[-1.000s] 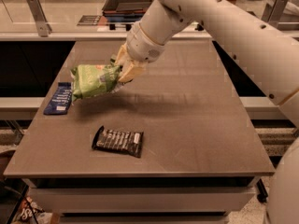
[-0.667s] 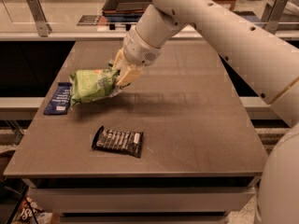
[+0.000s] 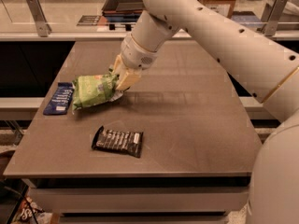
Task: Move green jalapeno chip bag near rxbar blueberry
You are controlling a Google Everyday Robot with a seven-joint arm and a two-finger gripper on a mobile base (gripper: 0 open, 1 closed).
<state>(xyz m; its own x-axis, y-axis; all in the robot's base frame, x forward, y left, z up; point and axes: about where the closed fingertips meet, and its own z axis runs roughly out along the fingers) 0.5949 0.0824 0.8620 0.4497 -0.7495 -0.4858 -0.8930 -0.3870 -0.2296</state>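
Observation:
The green jalapeno chip bag [image 3: 92, 91] is a puffy light-green bag at the left of the brown table [image 3: 187, 125], low over or resting on the surface. My gripper [image 3: 119, 80] is opening at the bag's right end. The rxbar blueberry [image 3: 59, 98] is a flat blue bar lying at the table's left edge, just left of the bag, almost touching it. My white arm reaches down from the upper right.
A black-wrapped bar with white lettering [image 3: 117, 141] lies nearer the front, below the bag. A counter with a dark tray [image 3: 122, 3] stands behind the table. Metal brackets [image 3: 37, 15] stand at the back left and right.
My gripper has carried the chip bag downward and slightly left, lowering it toward the table beside the blue bar.

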